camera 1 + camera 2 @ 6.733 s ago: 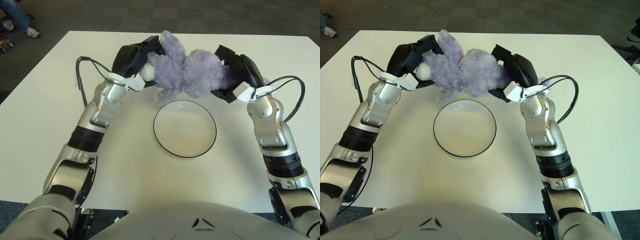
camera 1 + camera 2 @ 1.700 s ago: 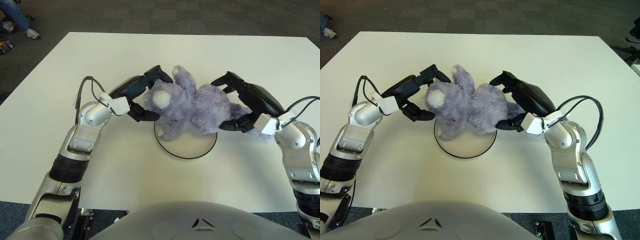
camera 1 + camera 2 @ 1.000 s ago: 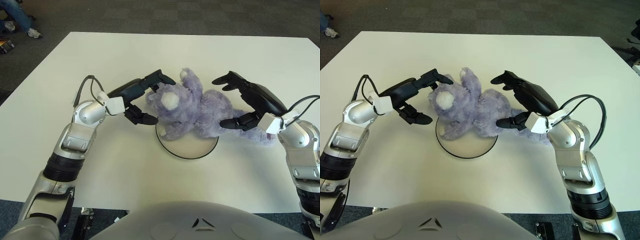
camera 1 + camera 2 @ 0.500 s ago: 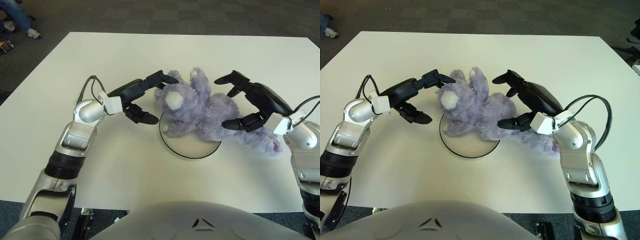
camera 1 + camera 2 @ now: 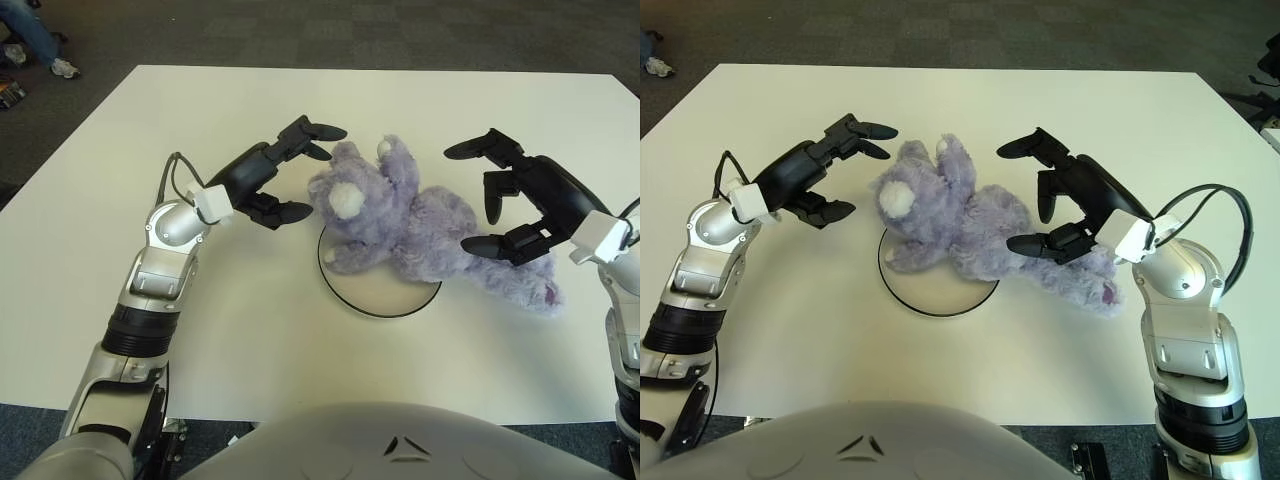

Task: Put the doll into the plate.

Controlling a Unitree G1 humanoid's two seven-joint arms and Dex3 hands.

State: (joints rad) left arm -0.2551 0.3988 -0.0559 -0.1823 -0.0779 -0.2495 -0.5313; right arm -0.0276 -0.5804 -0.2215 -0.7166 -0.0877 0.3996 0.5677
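A fluffy purple doll (image 5: 410, 215) with a white snout lies on its back across the white, dark-rimmed plate (image 5: 375, 290). Its head and body cover the plate's far half, and its legs trail off onto the table to the right. My left hand (image 5: 285, 170) hovers open just left of the doll's head, apart from it. Over the doll's legs, my right hand (image 5: 500, 195) is open with its fingers spread, holding nothing.
The white table (image 5: 250, 330) carries only the plate and doll. Dark carpet lies beyond its far edge, and a person's feet (image 5: 40, 45) show at the top left corner.
Both hands have let go of the doll and drawn outward, fingers spreading. The doll has settled on the plate, its legs sliding a little right.
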